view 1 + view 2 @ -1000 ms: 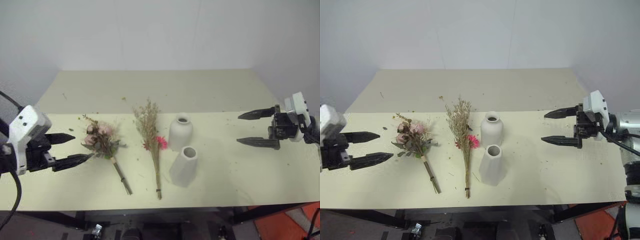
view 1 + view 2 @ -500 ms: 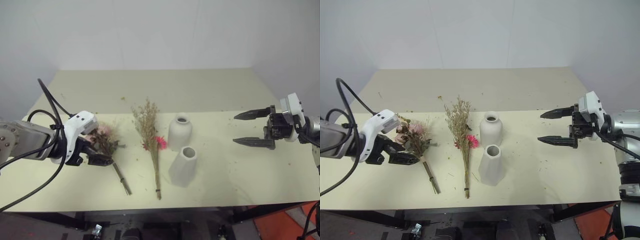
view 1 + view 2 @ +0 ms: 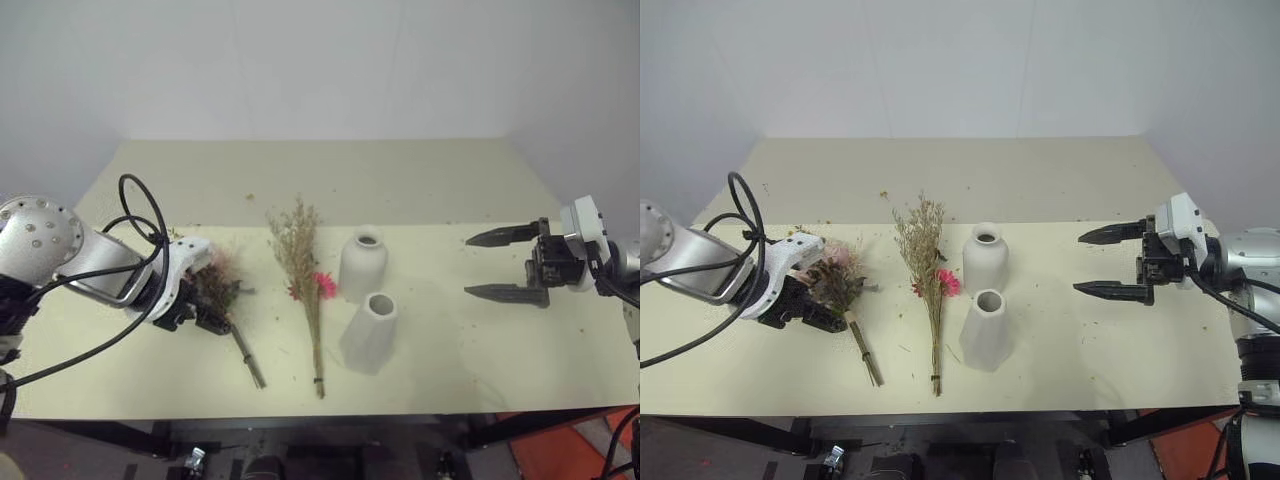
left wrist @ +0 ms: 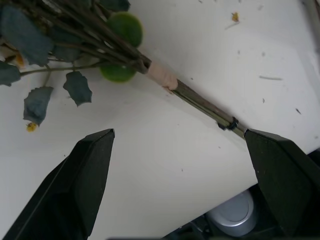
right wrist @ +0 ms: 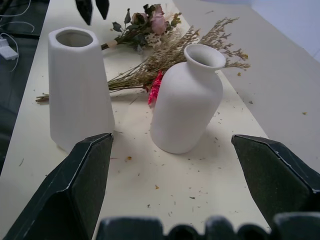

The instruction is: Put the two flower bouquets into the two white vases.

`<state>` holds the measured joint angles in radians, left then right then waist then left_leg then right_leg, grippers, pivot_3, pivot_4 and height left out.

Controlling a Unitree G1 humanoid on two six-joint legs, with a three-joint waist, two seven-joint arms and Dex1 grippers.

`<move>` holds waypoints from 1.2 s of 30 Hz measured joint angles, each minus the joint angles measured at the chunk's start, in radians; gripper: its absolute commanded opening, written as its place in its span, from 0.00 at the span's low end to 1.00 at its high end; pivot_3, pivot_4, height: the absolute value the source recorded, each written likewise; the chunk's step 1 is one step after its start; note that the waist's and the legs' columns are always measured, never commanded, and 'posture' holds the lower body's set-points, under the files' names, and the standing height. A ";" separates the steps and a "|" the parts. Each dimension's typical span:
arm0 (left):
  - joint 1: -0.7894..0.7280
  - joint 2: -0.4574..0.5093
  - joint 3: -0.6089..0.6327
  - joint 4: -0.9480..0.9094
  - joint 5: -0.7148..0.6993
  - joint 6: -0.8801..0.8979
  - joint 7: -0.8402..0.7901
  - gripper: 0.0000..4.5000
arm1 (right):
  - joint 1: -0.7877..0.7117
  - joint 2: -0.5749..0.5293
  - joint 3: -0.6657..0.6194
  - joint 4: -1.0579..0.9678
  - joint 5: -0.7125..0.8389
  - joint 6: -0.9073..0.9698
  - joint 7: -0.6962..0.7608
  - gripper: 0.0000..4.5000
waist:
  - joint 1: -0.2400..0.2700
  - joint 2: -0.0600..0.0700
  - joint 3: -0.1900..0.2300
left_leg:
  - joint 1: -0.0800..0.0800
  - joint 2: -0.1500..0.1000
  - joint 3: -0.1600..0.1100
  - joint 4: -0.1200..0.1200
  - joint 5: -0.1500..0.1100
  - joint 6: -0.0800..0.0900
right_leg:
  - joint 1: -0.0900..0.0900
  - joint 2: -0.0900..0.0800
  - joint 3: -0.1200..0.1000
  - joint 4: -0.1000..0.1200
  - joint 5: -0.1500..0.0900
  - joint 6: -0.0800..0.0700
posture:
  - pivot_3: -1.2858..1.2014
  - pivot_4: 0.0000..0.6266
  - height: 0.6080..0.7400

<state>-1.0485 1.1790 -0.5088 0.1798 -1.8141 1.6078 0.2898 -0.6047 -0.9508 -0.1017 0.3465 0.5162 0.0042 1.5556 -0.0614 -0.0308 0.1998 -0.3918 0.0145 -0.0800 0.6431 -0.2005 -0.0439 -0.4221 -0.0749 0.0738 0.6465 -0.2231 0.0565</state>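
The pale pink rose bouquet (image 3: 216,282) lies on the cream table (image 3: 450,180) at the left, its stem (image 4: 200,102) pointing toward the front edge. My left gripper (image 3: 200,316) points down over the taped top of that stem. It is open, and its fingers (image 4: 85,180) straddle the stem without touching it. The dry grass bundle (image 3: 305,285) with a bright pink flower lies in the middle. Just to its right stand the round-bodied vase (image 3: 362,262) and, nearer the front, the tapered vase (image 3: 368,333), both empty. My right gripper (image 3: 468,266) hovers open at the far right, aimed at the vases.
Small dry flower crumbs are scattered over the table. The table's front edge (image 3: 320,408) runs close in front of the stem ends. Bare tabletop separates the vases from my right gripper. A black cable (image 3: 135,215) loops over my left arm.
My left arm has swung in from the table's left side to the rose bouquet, and its gripper has turned from level to pointing down over the stem. The right gripper has kept still.
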 measured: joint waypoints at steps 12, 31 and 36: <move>-0.026 -0.173 -0.125 0.189 -0.147 -0.061 0.292 1.00 | 0.076 0.007 -0.038 -0.097 0.017 0.036 -0.024 0.99 | 0.012 0.000 0.000 | -0.001 -0.001 0.000 0.001 0.000 0.000 | 0.000 -0.001 0.000 0.000 0.000 0.000 | 0.52 0.24 1.00; 0.099 -0.338 0.138 0.228 -0.148 -0.138 0.640 0.44 | 0.107 0.020 -0.057 -0.116 0.017 0.049 -0.031 1.00 | 0.021 0.000 0.000 | 0.000 -0.002 0.000 0.001 0.001 -0.002 | 0.001 -0.002 0.000 -0.001 0.002 -0.002 | 0.52 0.24 1.00; 0.122 -0.342 0.176 0.225 -0.148 -0.141 0.663 0.10 | 0.111 0.026 -0.068 -0.116 0.017 0.049 -0.030 1.00 | 0.021 -0.001 0.000 | 0.000 -0.002 0.000 0.001 0.001 -0.002 | 0.001 -0.002 0.000 -0.001 0.002 -0.002 | 0.52 0.24 1.00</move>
<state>-0.9265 0.8374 -0.3329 0.4048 -1.9625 1.4669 0.9524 -0.4938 -0.9244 -0.1698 0.2304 0.5336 0.0531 1.5255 -0.0404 -0.0313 0.1993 -0.3921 0.0125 -0.0801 0.6442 -0.1996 -0.0456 -0.4211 -0.0766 0.0738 0.6459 -0.2210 0.0543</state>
